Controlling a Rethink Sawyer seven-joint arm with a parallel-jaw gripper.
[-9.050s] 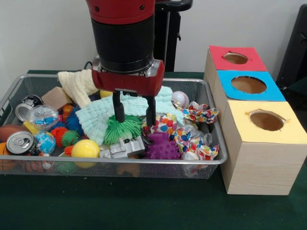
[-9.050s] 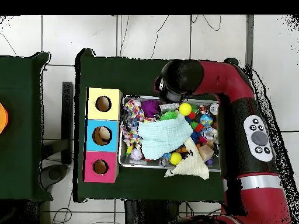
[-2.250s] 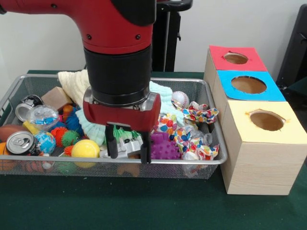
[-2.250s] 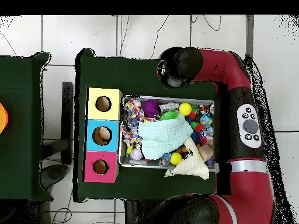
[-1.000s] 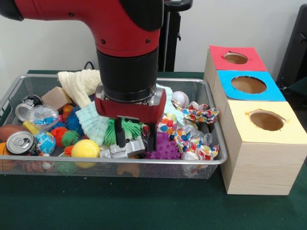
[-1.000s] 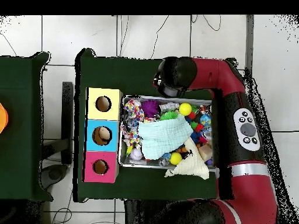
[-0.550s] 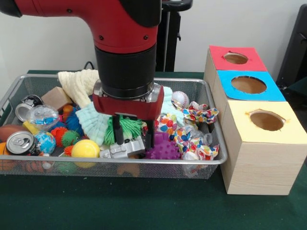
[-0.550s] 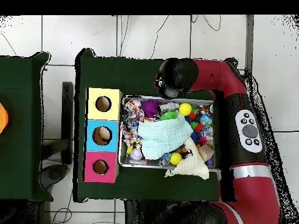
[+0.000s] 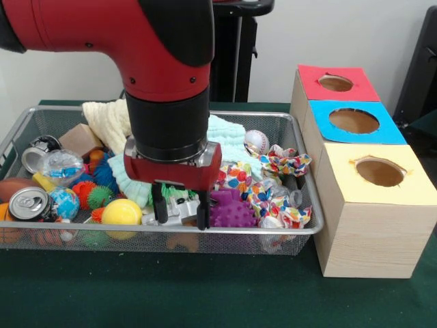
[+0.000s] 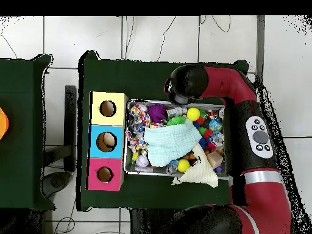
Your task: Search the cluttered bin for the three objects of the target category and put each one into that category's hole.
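Observation:
My gripper (image 9: 180, 212) hangs low at the near side of the wire bin (image 9: 273, 233). It is open, with both fingers in front of a crumpled silver object (image 9: 179, 207). A purple spiky ball (image 9: 231, 209) lies just right of it and a yellow ball (image 9: 121, 212) just left. Green spiky strands (image 9: 179, 193) show behind the fingers. Three boxes stand to the right, with a red hole top (image 9: 335, 83), a blue one (image 9: 354, 121) and a yellow one (image 9: 379, 171). In the overhead view the arm's head (image 10: 183, 85) hides the gripper.
A mint cloth (image 9: 229, 137) and a cream cloth (image 9: 109, 119) cover the bin's back. A patterned cloth (image 9: 273, 195), a baseball (image 9: 257, 141), a soda can (image 9: 27, 203), a globe ball (image 9: 66, 201) and a wooden block (image 9: 80, 139) crowd around. From above, the boxes (image 10: 108, 141) flank the bin (image 10: 141, 172).
The gripper has shifted slightly left and toward the bin's near rim, dropping lower in front of the silver object. The bin's contents look unmoved.

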